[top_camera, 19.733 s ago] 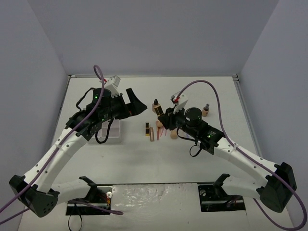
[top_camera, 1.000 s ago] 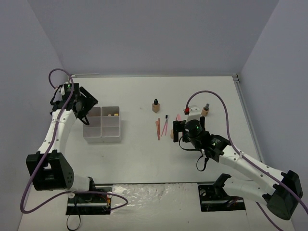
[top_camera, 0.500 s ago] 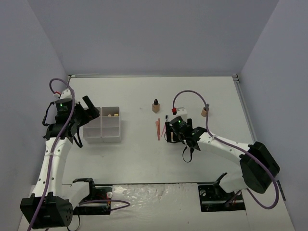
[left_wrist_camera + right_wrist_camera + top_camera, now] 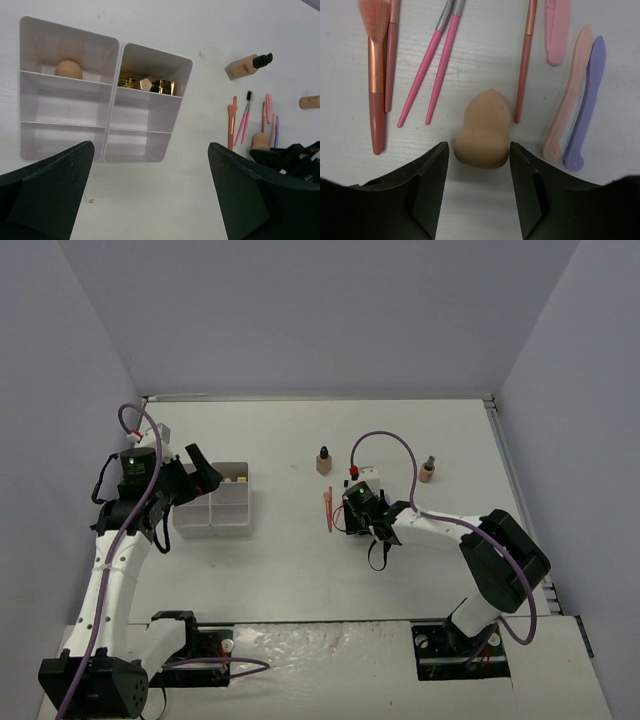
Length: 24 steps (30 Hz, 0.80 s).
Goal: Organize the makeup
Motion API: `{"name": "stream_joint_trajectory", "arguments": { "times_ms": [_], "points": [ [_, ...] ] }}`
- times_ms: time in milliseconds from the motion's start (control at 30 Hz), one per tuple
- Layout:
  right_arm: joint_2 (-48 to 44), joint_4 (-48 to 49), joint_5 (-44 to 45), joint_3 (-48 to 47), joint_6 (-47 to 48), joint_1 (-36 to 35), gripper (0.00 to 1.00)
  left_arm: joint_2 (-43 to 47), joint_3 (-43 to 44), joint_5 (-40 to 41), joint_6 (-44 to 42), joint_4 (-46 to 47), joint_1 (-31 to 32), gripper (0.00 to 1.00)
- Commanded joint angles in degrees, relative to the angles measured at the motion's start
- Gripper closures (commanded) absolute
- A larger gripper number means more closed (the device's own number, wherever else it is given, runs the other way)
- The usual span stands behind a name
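A peach sponge [image 4: 482,132] lies on the table between the open fingers of my right gripper [image 4: 477,150], which straddles its wide end without squeezing it. Around it lie a pink brush [image 4: 375,75], thin pink sticks [image 4: 440,65], a red stick [image 4: 525,65] and a lilac stick [image 4: 585,110]. My right gripper [image 4: 352,515] hides the sponge in the top view. My left gripper [image 4: 195,475] is open and empty above the white organizer [image 4: 230,515]. The organizer [image 4: 65,127] holds another sponge [image 4: 68,70] and black-gold lipsticks [image 4: 150,85]. Two tan bottles [image 4: 323,460] [image 4: 427,470] stand further back.
In the left wrist view the nearer tan bottle [image 4: 245,65] lies right of the organizer, with the brushes [image 4: 232,125] below it. Several organizer compartments hold nothing. Grey walls close in the table on three sides.
My right gripper has moved left and come down around the sponge. My left gripper has swung right, over the organizer's left side. Since the oldest frame the lipsticks have gone from the table into the organizer.
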<state>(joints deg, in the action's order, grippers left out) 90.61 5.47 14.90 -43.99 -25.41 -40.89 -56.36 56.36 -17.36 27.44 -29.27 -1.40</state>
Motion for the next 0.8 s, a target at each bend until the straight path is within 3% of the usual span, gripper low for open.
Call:
{"name": "stream_joint_trajectory", "arguments": {
  "times_ms": [0,333,600,767],
  "points": [
    [0.44,4.33,0.9,-1.87,0.4,0.51,0.54,0.04,2.81,-2.26,1.34,2.66,4.32,0.03],
    [-5.2,5.71,0.07,1.35,4.05,0.15,0.97,-3.89,4.11,0.14,7.89,6.5,15.29,0.03],
    [-23.42,13.71,-17.87,5.64,14.24,-0.94,1.0,-10.44,8.24,0.66,15.4,11.17,25.85,0.03],
    [-26.11,16.94,-26.5,4.32,14.72,-1.19,1.0,-15.08,10.86,0.08,19.28,14.38,30.89,0.03]
  ]
}}
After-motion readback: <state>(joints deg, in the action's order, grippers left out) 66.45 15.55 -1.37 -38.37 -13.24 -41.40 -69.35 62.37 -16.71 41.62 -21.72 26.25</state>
